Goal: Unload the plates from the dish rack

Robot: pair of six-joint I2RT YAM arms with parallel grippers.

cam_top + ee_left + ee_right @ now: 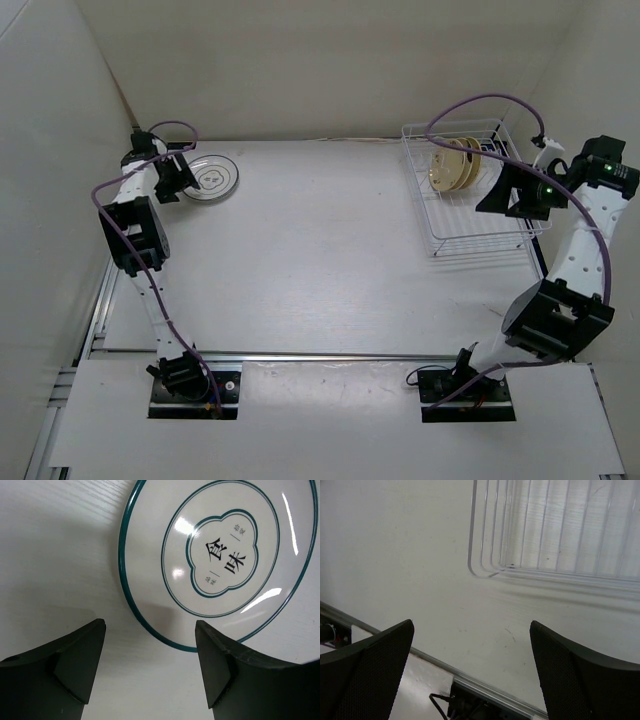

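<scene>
- Ringed plate (210, 177) lies on the worktop (320, 250), unloaded; left pincer (150, 645) open, empty, above its rim
- Tan plates (455, 165) stand upright in the dish rack (470, 235), not yet unloaded; right pincer (472, 630) open, empty, nearby

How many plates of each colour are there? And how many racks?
White plate with green rings: 1
Tan-yellow plates: 3 that I can tell apart (they overlap, so more may hide behind)
Dish rack: 1
Total: 5 things, 4 of them plates
</scene>
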